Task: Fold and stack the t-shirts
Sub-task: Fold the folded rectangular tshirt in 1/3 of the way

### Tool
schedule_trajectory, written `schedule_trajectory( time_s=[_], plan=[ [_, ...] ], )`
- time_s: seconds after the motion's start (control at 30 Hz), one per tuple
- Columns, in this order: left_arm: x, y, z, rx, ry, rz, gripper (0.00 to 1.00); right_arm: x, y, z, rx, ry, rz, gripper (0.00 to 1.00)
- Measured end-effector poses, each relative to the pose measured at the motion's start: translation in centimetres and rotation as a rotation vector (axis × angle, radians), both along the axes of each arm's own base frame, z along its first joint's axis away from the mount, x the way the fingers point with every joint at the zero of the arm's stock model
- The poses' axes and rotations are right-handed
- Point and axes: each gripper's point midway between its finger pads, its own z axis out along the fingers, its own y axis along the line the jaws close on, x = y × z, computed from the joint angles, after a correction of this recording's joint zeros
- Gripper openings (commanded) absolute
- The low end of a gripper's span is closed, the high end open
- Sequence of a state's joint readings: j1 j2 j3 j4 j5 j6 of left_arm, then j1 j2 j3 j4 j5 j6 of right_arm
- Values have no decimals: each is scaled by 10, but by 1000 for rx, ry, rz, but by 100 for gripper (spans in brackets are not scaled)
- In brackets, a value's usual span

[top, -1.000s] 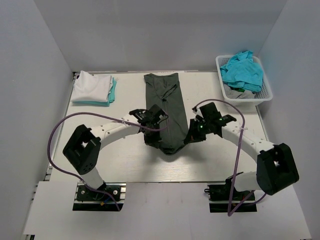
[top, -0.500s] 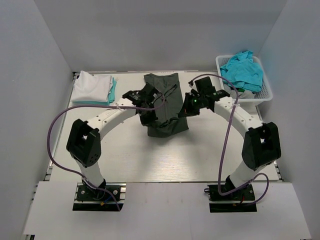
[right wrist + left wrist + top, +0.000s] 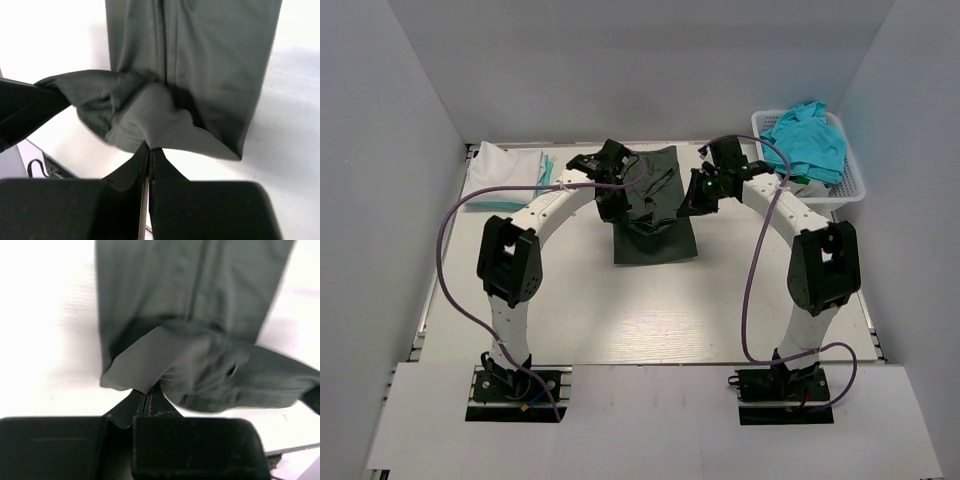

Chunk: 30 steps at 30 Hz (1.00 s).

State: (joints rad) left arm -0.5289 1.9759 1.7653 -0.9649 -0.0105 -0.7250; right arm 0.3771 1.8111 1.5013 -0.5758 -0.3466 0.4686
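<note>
Dark charcoal t-shirt (image 3: 655,215) at the far middle of the table, folded lengthwise into a narrow strip running near to far, far half flat, near end raised off the surface and doubled back toward the far end, pinched at its left and right corners, loose cloth sagging in wrinkled folds between. White t-shirt (image 3: 505,165) at the far left, folded into a flat rectangle, resting on a teal t-shirt (image 3: 546,165) folded likewise, only its right and near edges peeking out. Turquoise t-shirts (image 3: 807,140) crumpled in an unfolded heap at the far right, well apart from the rest.
</note>
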Motion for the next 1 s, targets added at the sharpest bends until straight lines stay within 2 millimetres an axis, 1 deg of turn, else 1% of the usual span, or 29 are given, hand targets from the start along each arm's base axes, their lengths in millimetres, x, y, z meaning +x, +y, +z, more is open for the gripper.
schedule_trajectory(
  time_s=[0.17,0.23,0.33,0.43,0.53,0.63,0.77,0.87,0.9,0.93,0.97,1.0],
  plan=[
    [7,14,-23,35,50,18,0,20,0,-14,-9,21,-17,0],
    [11,17,-26,39,55,23,0,28,-1,-21,-12,28,-24,0],
    [18,19,-24,31,43,28,0,36,-2,-31,-16,45,-32,0],
    [28,17,-21,13,25,22,0,45,-4,-39,-19,57,-43,0],
    [38,13,-25,1,18,8,0,53,-5,-43,-15,61,-52,0],
    [44,10,-37,-1,32,-2,0,59,-5,-47,0,67,-58,0],
    [47,11,-54,8,62,-7,0,64,-4,-56,15,84,-66,0],
    [50,14,-61,7,75,-7,0,69,-3,-63,25,99,-70,0],
    [52,14,-61,2,73,-7,7,72,-2,-64,30,100,-72,1],
    [54,14,-62,0,71,-8,14,74,-1,-65,37,102,-75,6],
    [57,16,-61,-3,66,-7,25,79,0,-65,47,102,-79,12],
    [62,15,-59,-10,55,-8,47,84,2,-64,60,99,-83,23]
  ],
)
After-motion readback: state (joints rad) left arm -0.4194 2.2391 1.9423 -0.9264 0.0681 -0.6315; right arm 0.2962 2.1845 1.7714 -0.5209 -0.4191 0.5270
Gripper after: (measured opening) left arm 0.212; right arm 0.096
